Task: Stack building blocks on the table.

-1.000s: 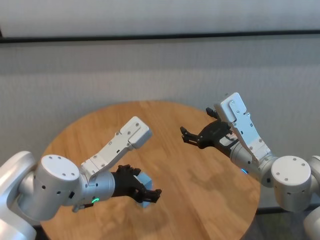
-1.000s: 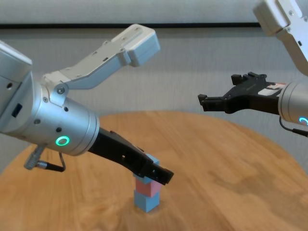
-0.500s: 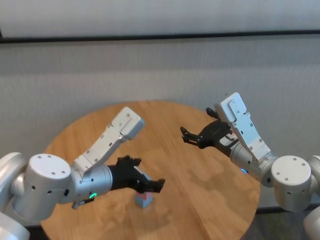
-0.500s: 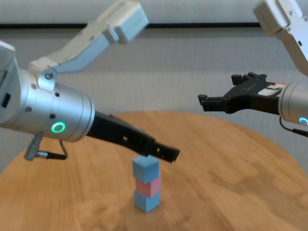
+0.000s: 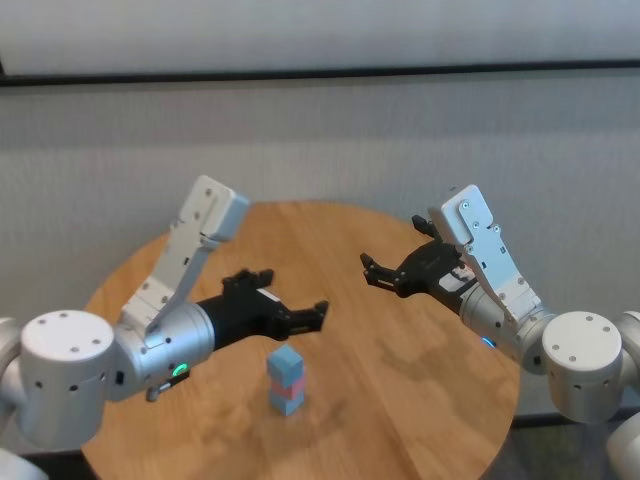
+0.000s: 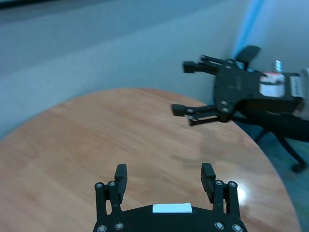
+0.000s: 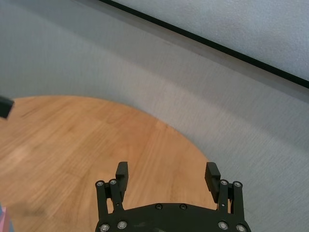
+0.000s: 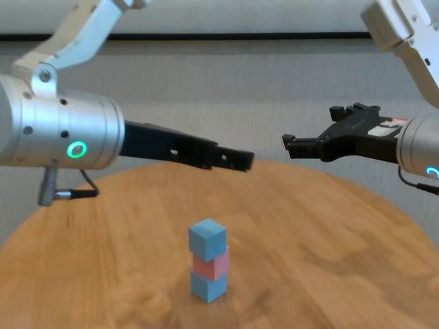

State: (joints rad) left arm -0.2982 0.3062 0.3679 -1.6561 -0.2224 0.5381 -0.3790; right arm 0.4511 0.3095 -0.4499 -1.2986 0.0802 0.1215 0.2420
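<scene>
Three building blocks stand as one tower on the table (image 5: 420,380): a light blue block (image 5: 286,361) on top, a pale pink block (image 5: 289,387) in the middle and a light blue block (image 5: 284,403) at the bottom. The chest view shows the same tower, with top blue block (image 8: 208,238), pink block (image 8: 212,264) and bottom blue block (image 8: 207,286). My left gripper (image 5: 297,293) hovers open and empty above and behind the tower, clear of it. My right gripper (image 5: 371,270) hangs open and empty over the table's far right part.
The round wooden table (image 8: 329,233) ends close behind both grippers, and a grey wall stands beyond it. In the left wrist view the right gripper (image 6: 181,88) faces mine across the table (image 6: 96,130), with a black chair base (image 6: 285,145) on the floor past the rim.
My left gripper opened off the top blue block, then rose and drew back from the tower. The tower stays standing on its own. The right arm has not moved.
</scene>
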